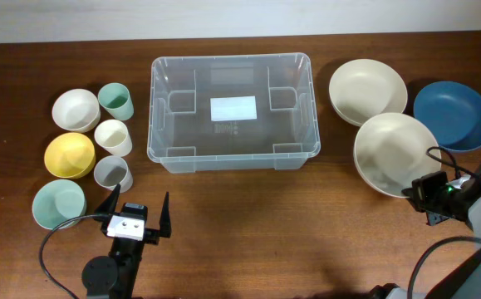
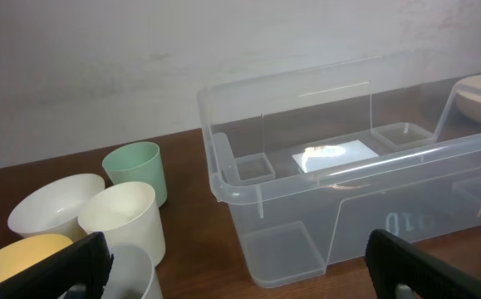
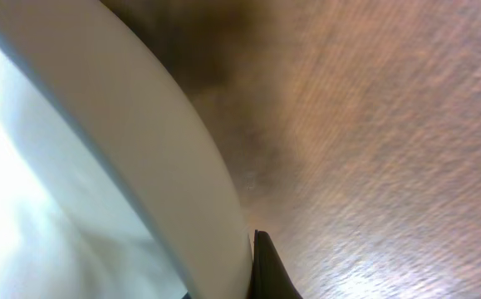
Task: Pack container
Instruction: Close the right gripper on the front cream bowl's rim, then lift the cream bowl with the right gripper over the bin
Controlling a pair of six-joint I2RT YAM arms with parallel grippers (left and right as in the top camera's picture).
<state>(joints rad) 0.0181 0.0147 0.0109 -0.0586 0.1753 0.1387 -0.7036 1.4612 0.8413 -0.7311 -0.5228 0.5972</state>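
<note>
The container [image 1: 232, 158] is a large clear plastic bin with a white label on its base, standing at the table's middle; the left wrist view shows its near corner [image 2: 248, 191]. My left gripper [image 1: 136, 218] hangs open in front of it, nothing between its fingers [image 2: 236, 266]. My right gripper [image 1: 419, 191] is shut on the near rim of a large cream bowl [image 1: 390, 149] at the right. In the right wrist view a dark fingertip [image 3: 265, 270] presses against the bowl's outer wall [image 3: 165, 141]; the other finger is hidden.
Left of the bin stand a white bowl [image 1: 75, 109], green cup [image 1: 116, 101], cream cup [image 1: 113, 137], yellow bowl [image 1: 69, 154], grey cup [image 1: 112, 174] and teal bowl [image 1: 58, 203]. At the right lie another cream bowl [image 1: 368, 90] and a blue bowl [image 1: 452, 115].
</note>
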